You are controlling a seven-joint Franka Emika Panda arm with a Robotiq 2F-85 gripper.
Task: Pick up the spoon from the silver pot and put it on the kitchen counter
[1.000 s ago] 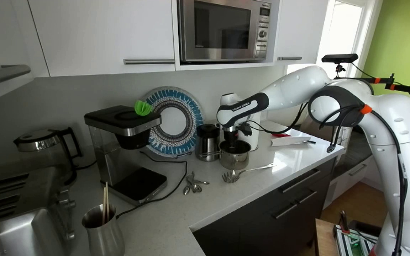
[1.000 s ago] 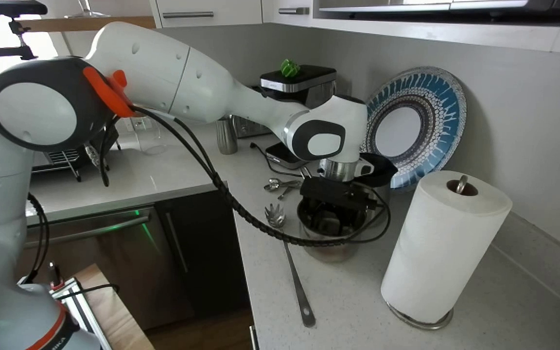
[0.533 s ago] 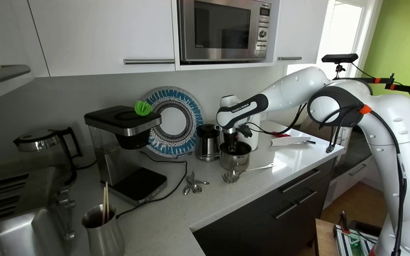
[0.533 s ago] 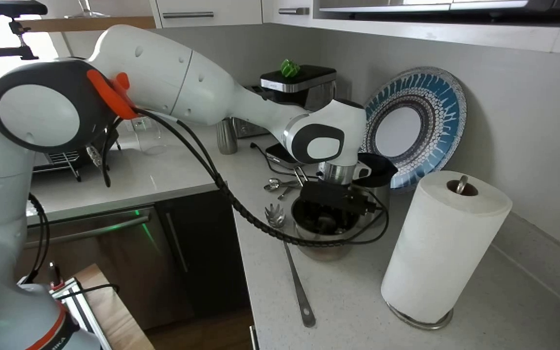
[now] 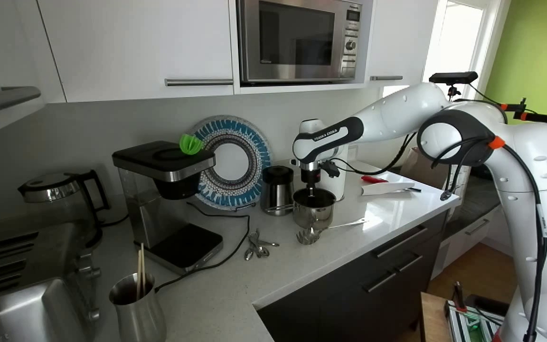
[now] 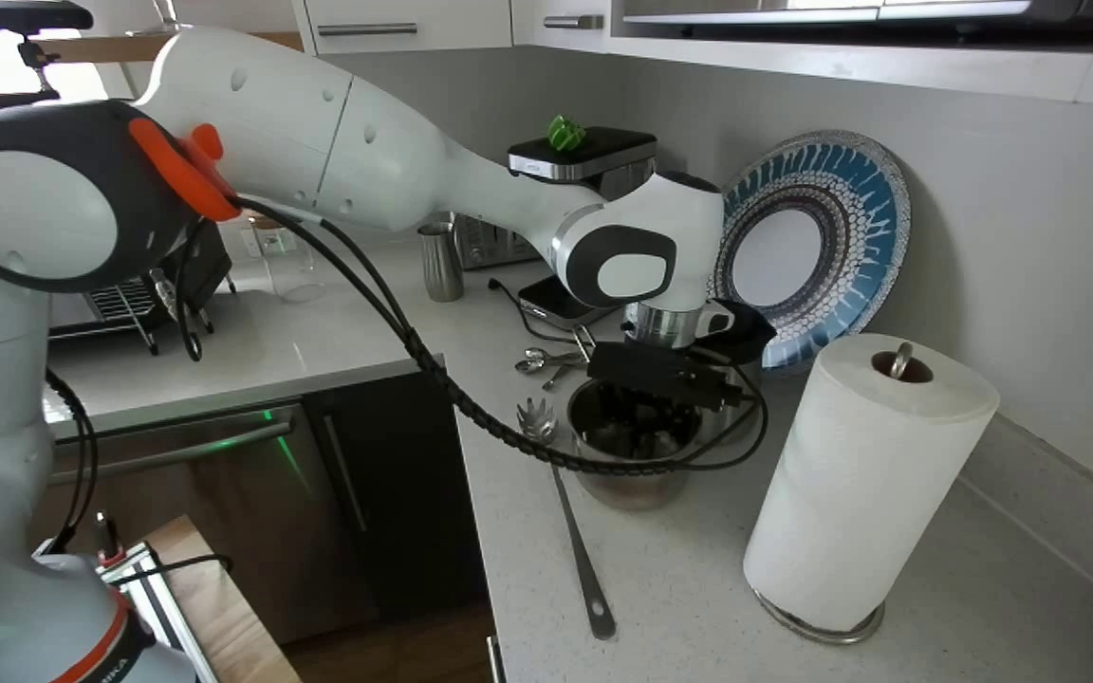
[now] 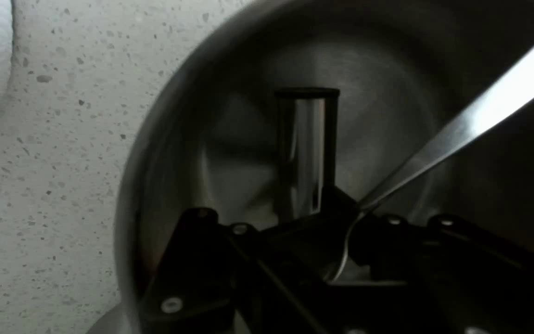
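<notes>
The silver pot (image 5: 312, 217) stands on the kitchen counter (image 5: 212, 294), its mouth under my arm in both exterior views. Reaching down into the mouth is my gripper (image 5: 311, 191), its fingers drawn together. In the wrist view the spoon (image 7: 443, 141) slants from the upper right to the dark fingertips, and the gripper (image 7: 358, 214) is shut on its narrow neck. Part of its curved lower end shows below that grip; the rest is hidden behind a finger. In the exterior views I cannot make out the spoon.
A long metal pasta fork (image 6: 580, 545) lies close beside the pot. Near it are measuring spoons (image 5: 257, 246), a dark-lidded steel tumbler (image 5: 271, 190) and a paper towel roll (image 6: 864, 484). Inside the pot a shiny upright strip (image 7: 308, 153) shows; I cannot tell what it is.
The jaws have come together. After dipping slightly, the gripper and arm have risen a little, the fingers still in the pot's mouth. The pot shifted slightly early on.
</notes>
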